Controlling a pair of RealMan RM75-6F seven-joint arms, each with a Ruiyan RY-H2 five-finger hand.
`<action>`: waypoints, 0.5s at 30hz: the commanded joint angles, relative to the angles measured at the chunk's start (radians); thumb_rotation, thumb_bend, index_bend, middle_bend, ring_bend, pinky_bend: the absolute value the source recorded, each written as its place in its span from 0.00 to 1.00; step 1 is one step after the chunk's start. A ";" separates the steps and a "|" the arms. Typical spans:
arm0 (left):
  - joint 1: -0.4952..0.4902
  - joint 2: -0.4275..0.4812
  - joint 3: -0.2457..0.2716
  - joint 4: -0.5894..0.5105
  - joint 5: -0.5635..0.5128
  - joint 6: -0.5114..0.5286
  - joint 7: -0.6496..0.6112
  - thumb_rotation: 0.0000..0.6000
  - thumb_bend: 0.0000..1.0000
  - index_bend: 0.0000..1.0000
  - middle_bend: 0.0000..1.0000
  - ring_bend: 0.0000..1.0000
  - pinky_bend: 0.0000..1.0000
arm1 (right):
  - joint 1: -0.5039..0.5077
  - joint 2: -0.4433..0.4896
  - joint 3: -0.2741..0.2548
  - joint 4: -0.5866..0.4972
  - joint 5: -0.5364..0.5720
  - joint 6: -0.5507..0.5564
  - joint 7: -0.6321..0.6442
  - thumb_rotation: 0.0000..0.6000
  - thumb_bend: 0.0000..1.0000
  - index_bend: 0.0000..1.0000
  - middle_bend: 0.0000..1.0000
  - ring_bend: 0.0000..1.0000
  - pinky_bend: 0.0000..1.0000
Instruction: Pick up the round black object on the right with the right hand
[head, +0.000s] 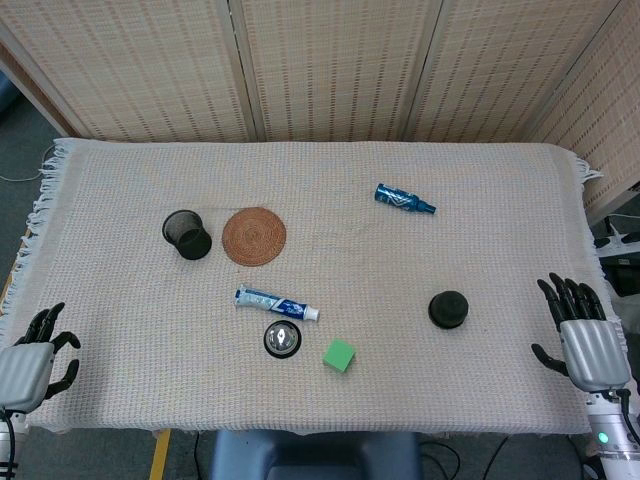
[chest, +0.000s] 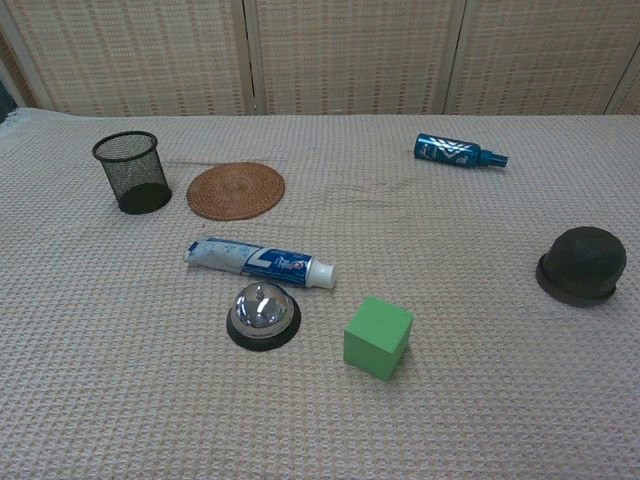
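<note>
The round black object (head: 449, 309) lies on the cloth at the right side of the table; in the chest view the round black object (chest: 580, 264) is a low dark dome near the right edge. My right hand (head: 580, 332) hovers at the table's right front edge, fingers spread and holding nothing, well to the right of the object. My left hand (head: 33, 360) hovers at the left front edge, fingers partly curled, also holding nothing. Neither hand shows in the chest view.
A green cube (head: 340, 355), a silver call bell (head: 282, 340) and a toothpaste tube (head: 277, 302) lie left of the object. Farther back are a blue bottle (head: 404, 199), a woven coaster (head: 254, 236) and a black mesh cup (head: 187, 233).
</note>
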 joint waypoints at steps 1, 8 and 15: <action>0.000 0.000 0.000 0.000 0.001 0.001 0.000 1.00 0.41 0.45 0.00 0.02 0.40 | 0.000 0.000 0.000 0.000 0.002 -0.001 0.000 1.00 0.14 0.00 0.00 0.00 0.06; 0.001 -0.001 0.001 -0.002 0.007 0.004 0.004 1.00 0.41 0.45 0.00 0.02 0.40 | 0.004 0.009 -0.003 -0.010 0.012 -0.023 -0.003 1.00 0.14 0.00 0.00 0.00 0.06; -0.003 -0.002 -0.002 0.005 -0.005 -0.009 -0.002 1.00 0.41 0.45 0.00 0.02 0.40 | 0.029 0.028 -0.012 -0.003 -0.004 -0.073 0.043 1.00 0.12 0.00 0.00 0.00 0.06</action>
